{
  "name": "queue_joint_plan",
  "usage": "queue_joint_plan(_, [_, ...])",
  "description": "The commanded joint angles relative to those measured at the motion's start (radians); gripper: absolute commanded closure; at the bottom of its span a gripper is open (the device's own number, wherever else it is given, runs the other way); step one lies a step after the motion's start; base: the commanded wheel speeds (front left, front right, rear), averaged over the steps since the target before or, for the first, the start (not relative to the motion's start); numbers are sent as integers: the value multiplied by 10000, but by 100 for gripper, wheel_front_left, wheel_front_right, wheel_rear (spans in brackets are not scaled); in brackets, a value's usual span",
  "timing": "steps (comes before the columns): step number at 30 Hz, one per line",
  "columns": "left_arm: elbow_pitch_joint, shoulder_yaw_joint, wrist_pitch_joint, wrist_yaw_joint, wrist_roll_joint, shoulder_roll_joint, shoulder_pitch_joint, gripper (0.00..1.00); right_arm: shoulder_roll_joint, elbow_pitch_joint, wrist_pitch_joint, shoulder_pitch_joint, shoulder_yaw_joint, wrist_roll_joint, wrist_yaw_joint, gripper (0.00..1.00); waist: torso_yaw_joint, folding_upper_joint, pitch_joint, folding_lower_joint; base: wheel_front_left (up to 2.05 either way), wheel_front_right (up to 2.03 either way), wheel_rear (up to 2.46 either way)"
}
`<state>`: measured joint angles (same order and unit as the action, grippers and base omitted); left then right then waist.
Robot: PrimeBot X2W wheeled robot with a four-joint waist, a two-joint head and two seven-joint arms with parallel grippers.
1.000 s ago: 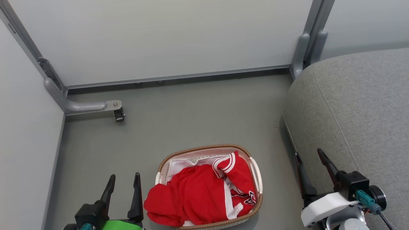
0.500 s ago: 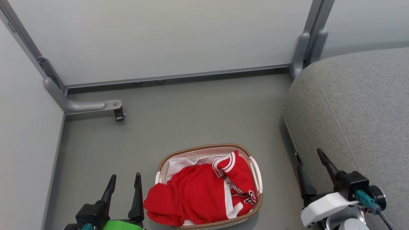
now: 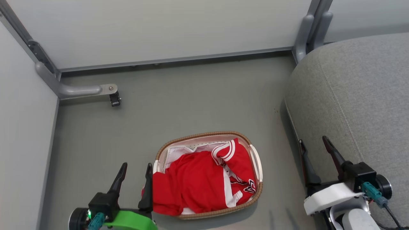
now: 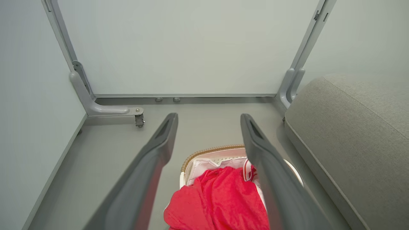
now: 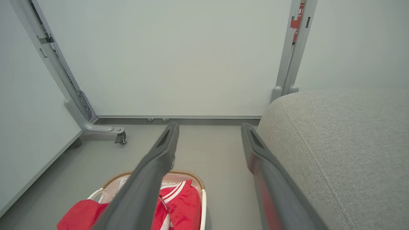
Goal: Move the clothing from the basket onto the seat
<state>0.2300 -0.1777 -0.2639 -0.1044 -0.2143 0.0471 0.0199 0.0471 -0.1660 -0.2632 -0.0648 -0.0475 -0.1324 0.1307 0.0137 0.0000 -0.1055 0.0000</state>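
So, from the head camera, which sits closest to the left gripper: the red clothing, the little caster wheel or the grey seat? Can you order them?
From the left gripper:
1. The clothing, right beside it, spilling over the basket on the gripper's right.
2. The caster wheel, ahead by the left wall.
3. The seat, far across on the right.

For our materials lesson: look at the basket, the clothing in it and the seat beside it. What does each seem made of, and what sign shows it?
Basket: probably smooth cream plastic, perforated wall; brown woven rim, perhaps rattan.
Clothing: soft red fabric, likely synthetic sportswear, lying in loose folds.
Seat: matte grey woven upholstery, flecked texture, stitched seam.
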Motion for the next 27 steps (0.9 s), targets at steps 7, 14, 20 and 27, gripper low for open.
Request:
queue_joint_plan(7, [257,-444,-11,-181,558,56,-1638,0,57,625,-23,-797,364,188,1,0,-130,0,-2083,0,0,0,0])
queue_joint_plan(14, [1065,-1332,-11,-267,1108,256,-3833,0,57,1295,-22,-1905,819,88,1,0,-628,0,-4106,0,0,0,0])
queue_joint_plan(20, [2412,-2406,-11,-271,981,610,-5653,0,48,1782,-22,-2703,1132,-250,1,0,-1245,0,-5469,0,0,0,0])
queue_joint_plan(27, [4377,-3822,-10,-273,606,891,-7515,0,41,2221,-22,-3196,1219,-692,1,0,-2063,0,-6599,0,0,0,0])
